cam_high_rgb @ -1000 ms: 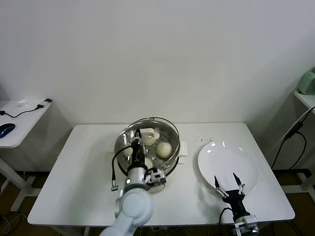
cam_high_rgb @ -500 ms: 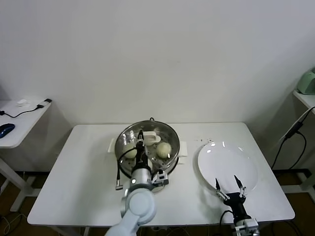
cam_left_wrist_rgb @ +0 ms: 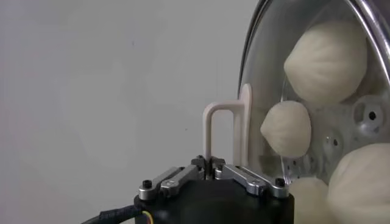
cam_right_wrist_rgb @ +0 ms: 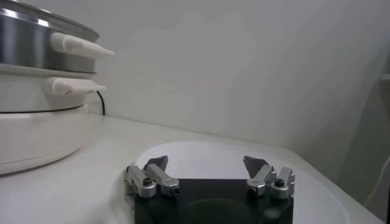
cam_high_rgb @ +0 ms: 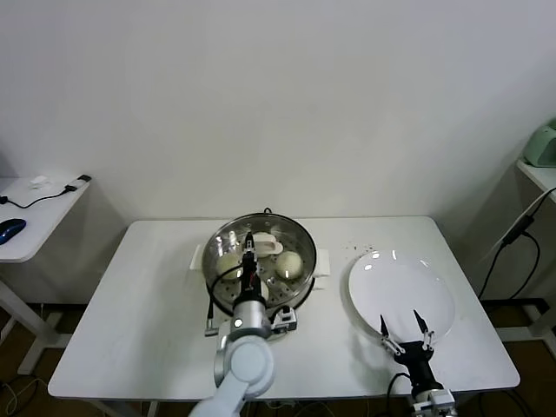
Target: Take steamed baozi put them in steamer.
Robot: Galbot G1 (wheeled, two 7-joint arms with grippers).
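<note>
A white table (cam_high_rgb: 130, 330) stands against a plain white wall, with a side desk off at the robot's left carrying a blue mouse (cam_high_rgb: 10, 229) and a cable; nearest the robot, the right gripper (cam_high_rgb: 405, 331) hangs at the table's near edge with its two dark fingers spread wide and nothing between them; just beyond it and partly under its fingertips lies the flat white plate (cam_high_rgb: 400, 291), bare; in the right wrist view the steamer's steel wall and white side handles stand well off to one side of that open gripper (cam_right_wrist_rgb: 207, 173).

The left gripper (cam_high_rgb: 248, 246) reaches out over the steamer (cam_high_rgb: 261, 265), its jaws pressed together on the thin white handle (cam_left_wrist_rgb: 226, 131) of the glass lid (cam_left_wrist_rgb: 262, 91); in the left wrist view the handle's arch rises straight out from between the closed fingers, and the lid's clear pane lies flat beneath it, on the pot; through the glass the steamed baozi (cam_left_wrist_rgb: 326, 61) sit in the perforated tray, four cream domes visible there, close together; from the head view one bun (cam_high_rgb: 289, 264) lies just to the right of the gripper's fingers and another (cam_high_rgb: 228, 263) just to their left, both inside the shiny rim; the steamer's white base shows beneath the pot, near the table's middle, well apart from the plate.
</note>
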